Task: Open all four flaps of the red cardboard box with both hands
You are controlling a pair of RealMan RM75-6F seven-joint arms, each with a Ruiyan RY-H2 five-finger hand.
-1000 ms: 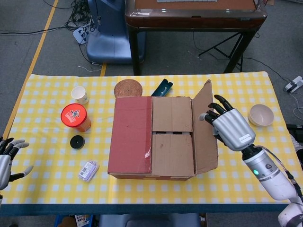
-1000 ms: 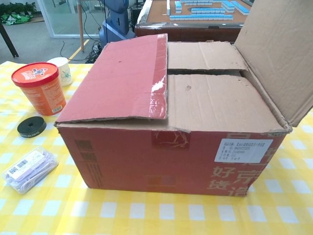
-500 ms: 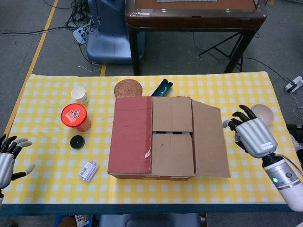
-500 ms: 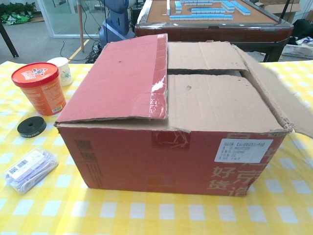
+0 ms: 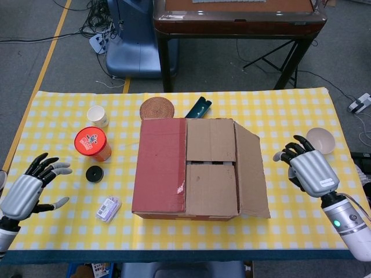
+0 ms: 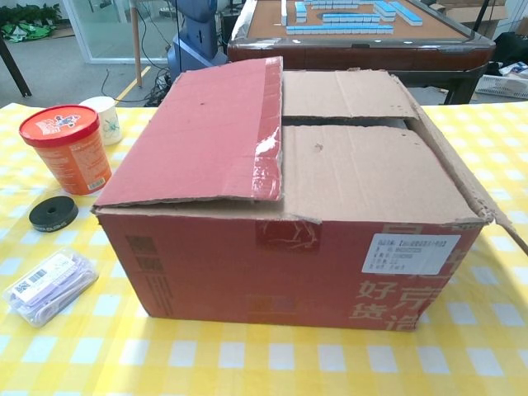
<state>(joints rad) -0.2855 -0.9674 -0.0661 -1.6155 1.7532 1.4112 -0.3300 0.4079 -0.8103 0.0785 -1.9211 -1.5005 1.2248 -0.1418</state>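
Note:
The red cardboard box (image 5: 191,168) (image 6: 289,256) sits mid-table. Its red left flap (image 5: 160,165) (image 6: 206,132) lies folded over the top. The right flap (image 5: 252,171) (image 6: 462,177) hangs folded outward and down. Two brown inner flaps (image 5: 211,168) (image 6: 355,140) lie flat across the opening. My right hand (image 5: 308,171) hovers empty to the right of the box, fingers curled, apart from the flap. My left hand (image 5: 29,191) is over the table's left edge, empty with fingers spread. Neither hand appears in the chest view.
Left of the box stand an orange tub (image 5: 93,144) (image 6: 68,148), a white cup (image 5: 97,116) (image 6: 103,118), a black disc (image 5: 94,174) (image 6: 53,212) and a clear packet (image 5: 108,209) (image 6: 48,285). Behind are a woven coaster (image 5: 157,108) and a dark green object (image 5: 199,107). A bowl (image 5: 320,140) sits right.
The right flap fell from upright to hanging outward as my right hand drew back to the right. My left hand came up and inward over the table's left edge.

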